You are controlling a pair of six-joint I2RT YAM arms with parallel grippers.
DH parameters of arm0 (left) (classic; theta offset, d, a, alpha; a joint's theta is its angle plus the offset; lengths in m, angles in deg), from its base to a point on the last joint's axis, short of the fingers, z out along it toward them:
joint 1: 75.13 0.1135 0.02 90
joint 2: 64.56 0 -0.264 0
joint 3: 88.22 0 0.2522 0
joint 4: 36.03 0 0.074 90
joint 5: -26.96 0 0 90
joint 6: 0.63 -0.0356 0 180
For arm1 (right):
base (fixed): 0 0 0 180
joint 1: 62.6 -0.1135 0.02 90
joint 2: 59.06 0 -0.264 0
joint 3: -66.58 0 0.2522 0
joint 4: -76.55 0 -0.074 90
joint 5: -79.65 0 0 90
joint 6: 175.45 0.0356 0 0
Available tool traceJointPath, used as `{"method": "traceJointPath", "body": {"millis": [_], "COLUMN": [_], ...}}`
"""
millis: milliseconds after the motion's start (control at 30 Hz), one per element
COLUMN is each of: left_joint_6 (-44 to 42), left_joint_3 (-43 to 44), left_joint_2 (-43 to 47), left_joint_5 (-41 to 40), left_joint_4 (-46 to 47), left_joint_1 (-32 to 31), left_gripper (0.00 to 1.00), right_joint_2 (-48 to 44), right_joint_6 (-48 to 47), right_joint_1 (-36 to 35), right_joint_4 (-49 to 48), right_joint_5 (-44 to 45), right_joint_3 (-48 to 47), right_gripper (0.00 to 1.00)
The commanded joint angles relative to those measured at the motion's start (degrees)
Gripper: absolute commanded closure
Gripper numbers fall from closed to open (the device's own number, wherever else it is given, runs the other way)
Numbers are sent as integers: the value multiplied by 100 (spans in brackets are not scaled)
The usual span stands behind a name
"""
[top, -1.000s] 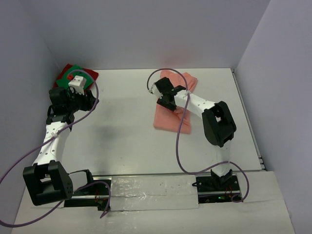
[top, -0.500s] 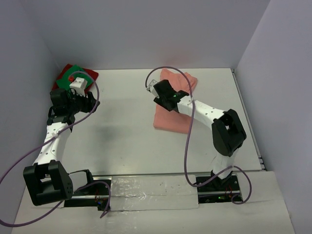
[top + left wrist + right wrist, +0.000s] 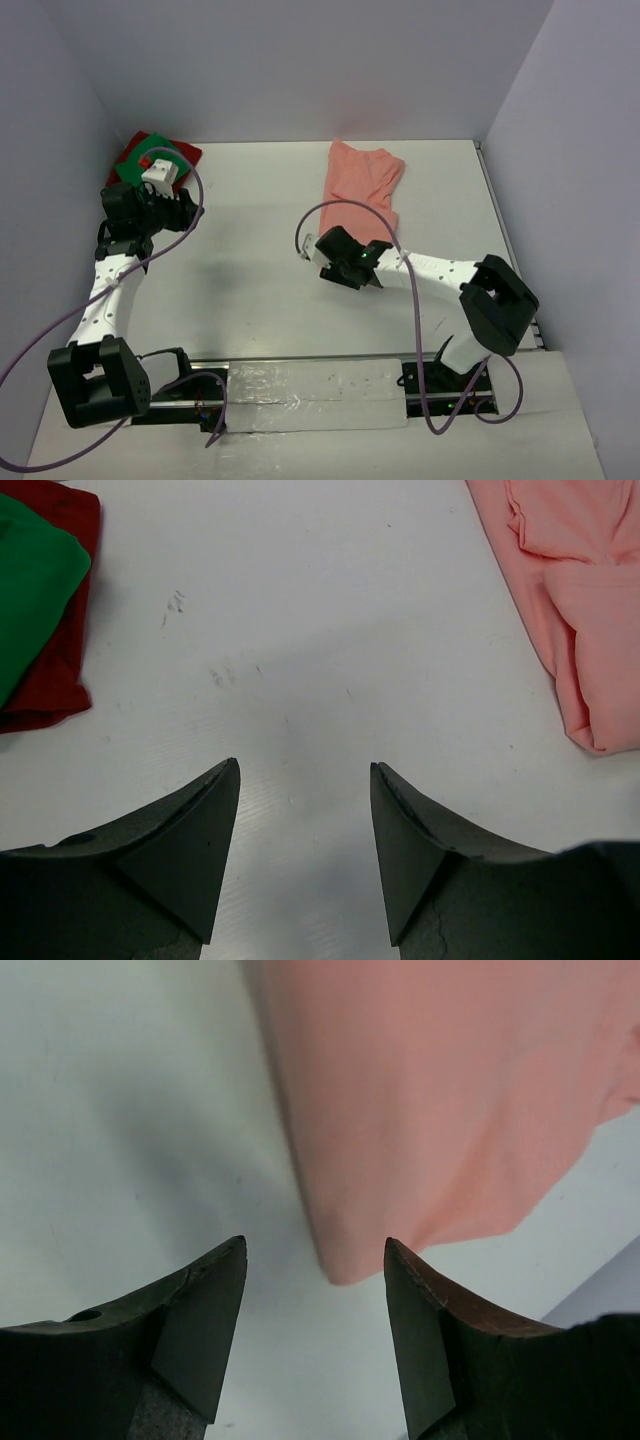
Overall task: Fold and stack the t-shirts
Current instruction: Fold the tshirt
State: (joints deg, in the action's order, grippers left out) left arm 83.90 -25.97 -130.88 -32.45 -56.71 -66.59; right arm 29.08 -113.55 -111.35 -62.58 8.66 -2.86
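Progress looks partial: the green tee [image 3: 30, 580] lies on the dark red tee [image 3: 60, 680], ahead-left of the left gripper [image 3: 305, 767], which is spread and empty. The salmon-pink tee [image 3: 430, 1090], loosely folded, lies just ahead of the right gripper [image 3: 315, 1245], also spread, and is not yet stacked.

Back-left, upper tee [image 3: 133, 167] seemingly overlies lower tee [image 3: 188, 153]; large tee [image 3: 362, 180] lies back-right.

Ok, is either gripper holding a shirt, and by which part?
Nothing is held. The right gripper is open at a corner of the pink shirt; the left gripper is open above the table.
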Motion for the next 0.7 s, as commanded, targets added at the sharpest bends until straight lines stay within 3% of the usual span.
{"method": "traceJointPath", "body": {"millis": [0,267,533,667], "left_joint_6": [-138,-156,-200,-243], "left_joint_3": [-59,-173,-208,-208], "left_joint_2": [164,234,313,340], "left_joint_5": [114,96,70,61], "left_joint_4": [85,147,129,85], "left_joint_1": [25,17,25,17], "left_gripper": [36,36,36,37], "right_joint_2": [63,476,678,827], "right_joint_6": [-265,-679,-917,-725], "right_joint_1": [-344,-662,-767,-767], "right_joint_4": [-610,-1734,-2421,-2211], "right_joint_5": [769,2036,2353,2170], "right_joint_3": [540,1138,1200,1042], "right_gripper": [36,36,36,36]}}
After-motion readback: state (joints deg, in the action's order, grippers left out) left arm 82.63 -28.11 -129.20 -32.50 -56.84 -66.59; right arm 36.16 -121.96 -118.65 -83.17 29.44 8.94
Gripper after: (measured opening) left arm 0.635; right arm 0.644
